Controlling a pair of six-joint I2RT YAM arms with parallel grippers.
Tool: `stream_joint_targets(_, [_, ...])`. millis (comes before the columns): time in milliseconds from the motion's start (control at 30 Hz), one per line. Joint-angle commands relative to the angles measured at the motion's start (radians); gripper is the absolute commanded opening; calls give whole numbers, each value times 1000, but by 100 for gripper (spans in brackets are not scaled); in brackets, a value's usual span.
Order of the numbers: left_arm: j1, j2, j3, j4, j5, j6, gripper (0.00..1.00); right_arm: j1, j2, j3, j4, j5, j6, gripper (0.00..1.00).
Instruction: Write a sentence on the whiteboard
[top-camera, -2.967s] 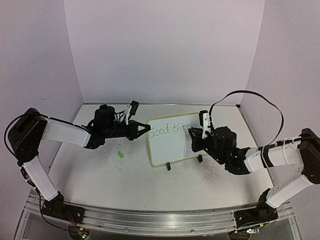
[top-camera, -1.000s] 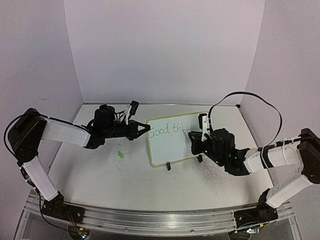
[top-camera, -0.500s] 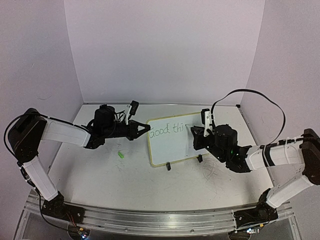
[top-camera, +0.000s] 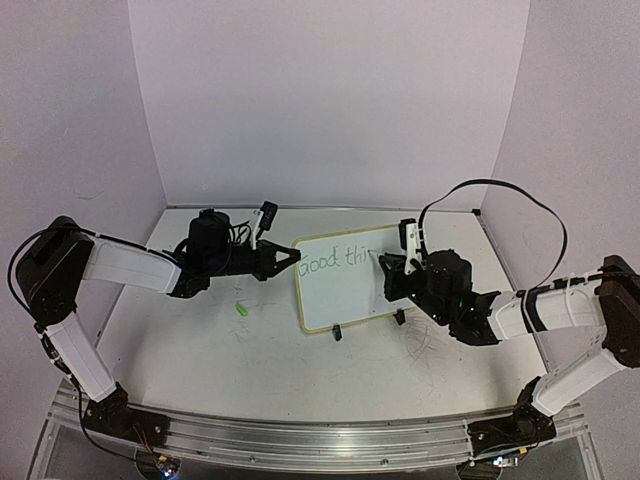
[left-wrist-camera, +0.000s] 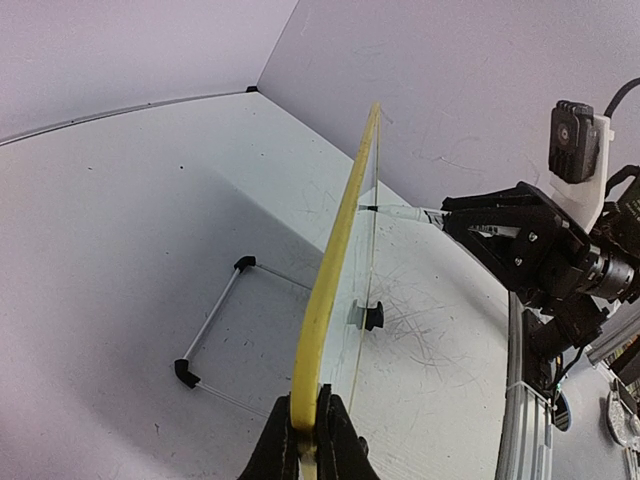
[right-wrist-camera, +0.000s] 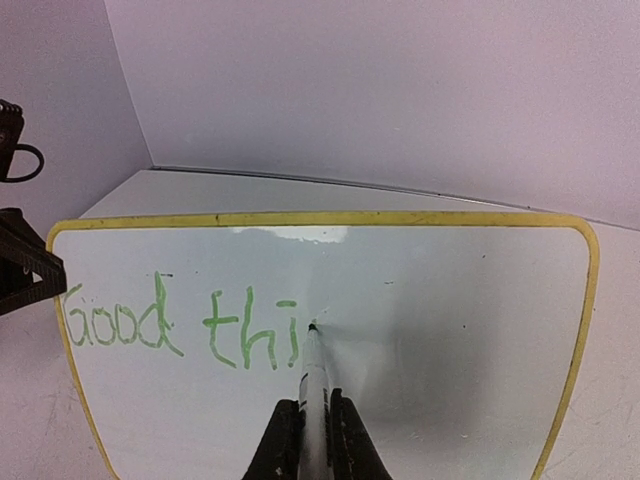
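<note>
Left arm (top-camera: 125, 265) and right arm (top-camera: 565, 305): white link covers, black joint housings. Left end effector (top-camera: 293, 256) and right end effector (top-camera: 385, 263): black, with tapered fingers. Each wrist bears a white bracket (top-camera: 265, 216) with a small black camera module (left-wrist-camera: 572, 140). One black cable (top-camera: 500, 185) loops above the right arm. Thinner black wiring bunches at the left wrist. Bases black, bolted to a ribbed aluminium rail (top-camera: 320, 438).
</note>
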Motion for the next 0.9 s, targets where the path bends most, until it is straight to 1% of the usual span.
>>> stream_joint_targets(0, [7,-37,5,27,-49,65,0,-3,12,26,-8,30,18,0])
stream_joint_targets(367, [7,-35,7,27,-49,65,0,4,-14,-30,-37,4,62,0])
stream_joint_targets(867, [7,-36,3,27,-46,65,0,6,0,-6,-12,29,52,0])
